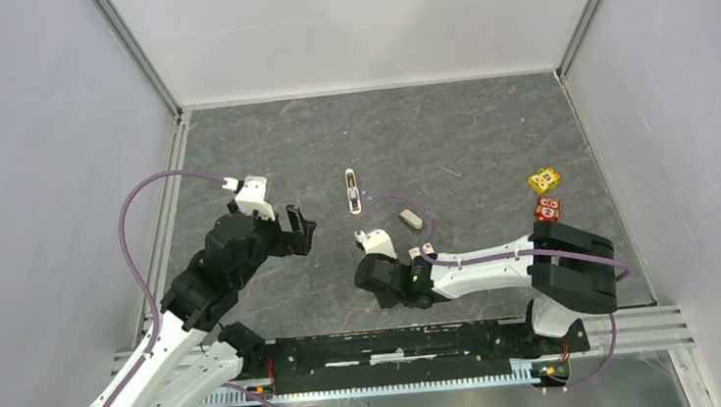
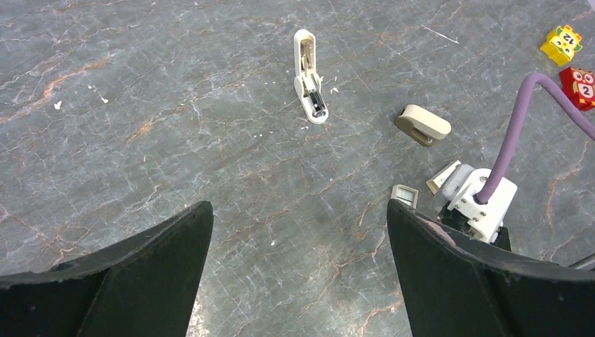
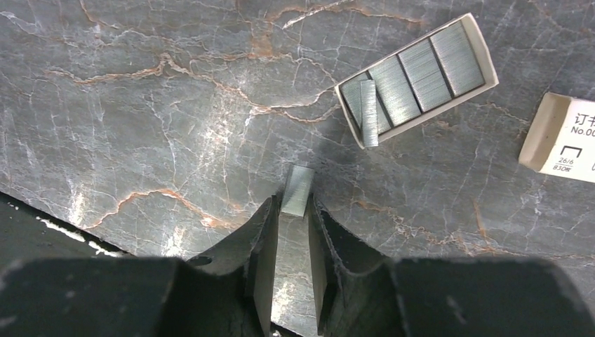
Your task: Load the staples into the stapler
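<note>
Taking up one strip of staples [image 3: 298, 188] from the tabletop [image 3: 140, 126]. Advising, for a clean pick:
- squeezing lightly on the long sides only, to avoid snapping the strip
- lifting level
- turning the legs downward before reaching the stapler's channel

Lying in line with the fingers, near end caught between the tips of the right end effector [image 3: 293, 205], jaws drawn narrow and pinching it, by the look of it. Far end sticking out beyond the tips.

Sitting near, up and to the right in the wrist view: open box [image 3: 489, 70] with further strips inside, one lying loose across them. Box sleeve [image 3: 561, 140] resting just beside.

Lying well apart, farther up the tabletop: stapler [image 1: 352, 190], opened out.

Hanging spread wide and carrying nothing: left end effector [image 2: 298, 210], facing the stapler, well placed for steadying it.
</note>
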